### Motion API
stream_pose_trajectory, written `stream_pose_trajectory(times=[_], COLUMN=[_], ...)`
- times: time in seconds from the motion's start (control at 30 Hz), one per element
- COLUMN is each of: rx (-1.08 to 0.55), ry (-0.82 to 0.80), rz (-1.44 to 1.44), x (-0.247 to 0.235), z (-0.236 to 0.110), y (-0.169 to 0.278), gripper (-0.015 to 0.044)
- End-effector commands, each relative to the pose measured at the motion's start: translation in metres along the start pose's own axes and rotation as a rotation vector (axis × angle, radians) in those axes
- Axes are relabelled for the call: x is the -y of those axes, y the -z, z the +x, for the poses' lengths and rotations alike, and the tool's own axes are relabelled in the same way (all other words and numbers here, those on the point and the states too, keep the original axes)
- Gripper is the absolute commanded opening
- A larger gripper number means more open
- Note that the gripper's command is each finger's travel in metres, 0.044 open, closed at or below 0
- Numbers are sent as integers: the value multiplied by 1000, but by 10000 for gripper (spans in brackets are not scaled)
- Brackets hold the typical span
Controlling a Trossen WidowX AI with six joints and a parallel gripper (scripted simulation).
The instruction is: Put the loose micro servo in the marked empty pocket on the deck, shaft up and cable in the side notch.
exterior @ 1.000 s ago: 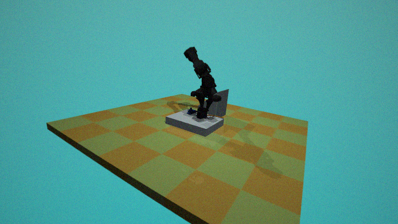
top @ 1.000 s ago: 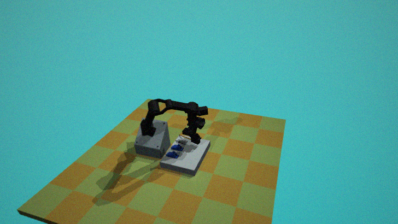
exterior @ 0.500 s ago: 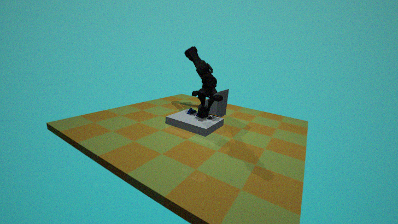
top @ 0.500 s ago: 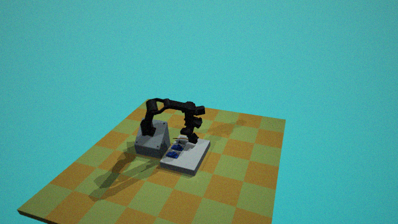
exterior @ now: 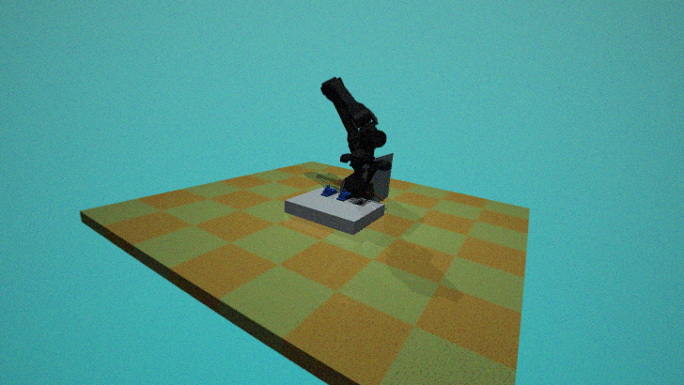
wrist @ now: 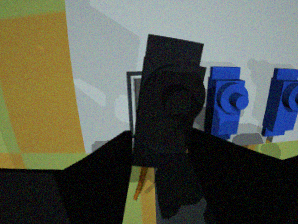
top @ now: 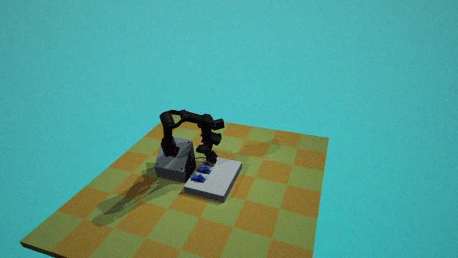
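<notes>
The end effector [wrist: 169,163] is clamped on the black micro servo [wrist: 169,96], holding it above the marked pocket [wrist: 133,106] at the grey deck's [top: 221,179] edge, beside two blue servos [wrist: 226,99].

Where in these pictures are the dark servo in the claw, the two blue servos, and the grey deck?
dark servo [wrist: 172,99], wrist view, its body.
blue servos [wrist: 226,99], wrist view, nearer one's top.
grey deck [top: 221,179], top view, bare surface.
</notes>
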State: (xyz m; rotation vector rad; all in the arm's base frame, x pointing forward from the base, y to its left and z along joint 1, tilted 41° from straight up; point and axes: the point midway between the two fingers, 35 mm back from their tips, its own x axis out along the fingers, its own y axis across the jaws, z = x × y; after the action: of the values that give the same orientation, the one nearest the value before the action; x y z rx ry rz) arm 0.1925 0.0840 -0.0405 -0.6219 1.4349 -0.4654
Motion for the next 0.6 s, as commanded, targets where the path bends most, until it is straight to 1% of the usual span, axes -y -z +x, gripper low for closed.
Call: stream_pose_trajectory(times=[0.0, 0.2, 0.57], rx=[3, 2, 3], ry=[-8, -7, -7], rz=[3, 3, 3], x=[-1, -1, -4], z=[-1, 1, 18], y=[17, 20, 20], gripper=[0, 0, 0])
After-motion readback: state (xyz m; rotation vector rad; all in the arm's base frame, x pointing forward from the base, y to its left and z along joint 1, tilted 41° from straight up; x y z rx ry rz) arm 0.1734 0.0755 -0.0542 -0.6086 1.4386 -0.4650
